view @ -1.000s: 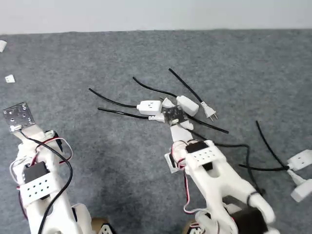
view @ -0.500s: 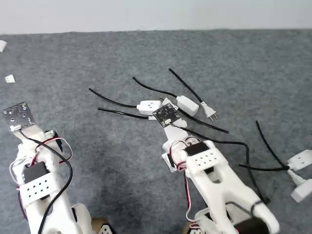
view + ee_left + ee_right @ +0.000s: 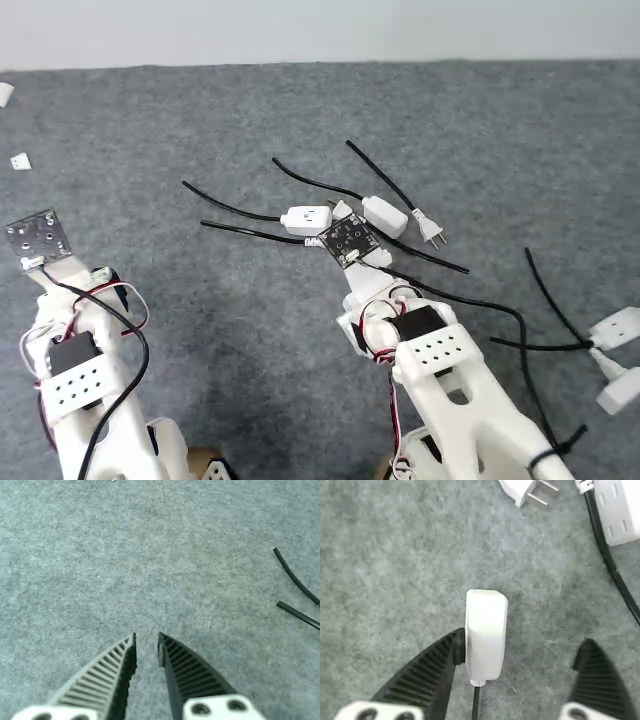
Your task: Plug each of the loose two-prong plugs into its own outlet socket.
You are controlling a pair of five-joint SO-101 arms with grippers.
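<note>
Your right gripper (image 3: pixel 522 640) stands spread, one finger touching the white corded block (image 3: pixel 486 630); left gripper (image 3: pixel 147 641) barely parted, empty.

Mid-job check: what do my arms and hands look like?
The left arm and right arm are white plastic with hole-dotted plates and loose red, black and white wires. The left hand and right hand have black, ribbed, tapering fingers on white bases.

You've got a grey, carpet-like mat (image 3: pixel 200 110) under everything — evenly lit. A pale wall (image 3: pixel 320 30) runs along its far edge, and two small white scraps (image 3: pixel 20 161) lie near that edge.
</note>
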